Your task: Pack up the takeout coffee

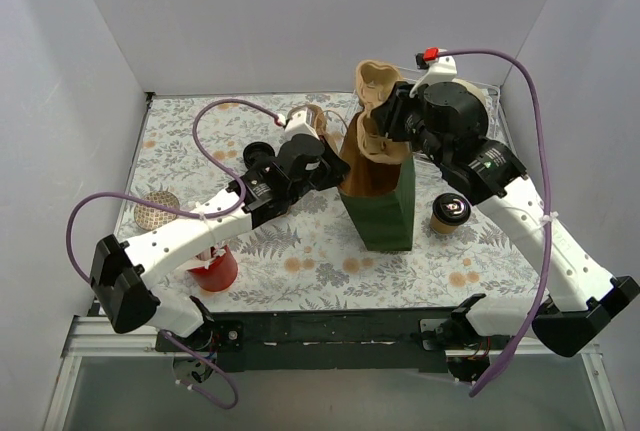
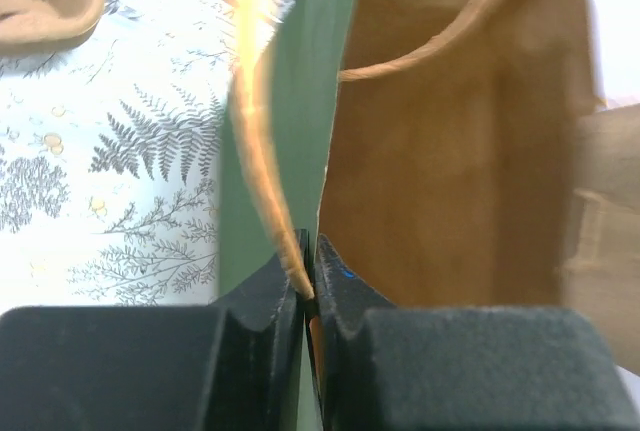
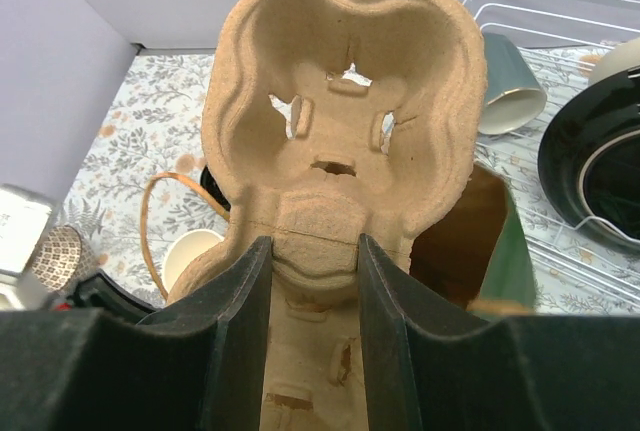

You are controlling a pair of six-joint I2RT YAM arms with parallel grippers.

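One takeout coffee, a tan cup with a black lid (image 1: 449,213), stands on the table right of the green paper bag (image 1: 385,206). An open cup, white inside (image 3: 192,254), shows beyond the bag in the right wrist view. My right gripper (image 3: 312,251) is shut on the middle of a tan pulp cup carrier (image 3: 340,81), held upright over the bag's brown mouth (image 3: 455,241). My left gripper (image 2: 312,286) is shut on the bag's left rim (image 2: 322,151), pinching the paper handle (image 2: 262,131) with it. In the top view it (image 1: 335,166) sits at the bag's upper left.
A red cup (image 1: 213,269) stands near the left arm, with a round mesh piece (image 1: 157,209) at the far left. A wire rack (image 3: 560,11) at the back right holds a grey-blue mug (image 3: 512,86) and a black dish (image 3: 595,161). Grey walls close three sides.
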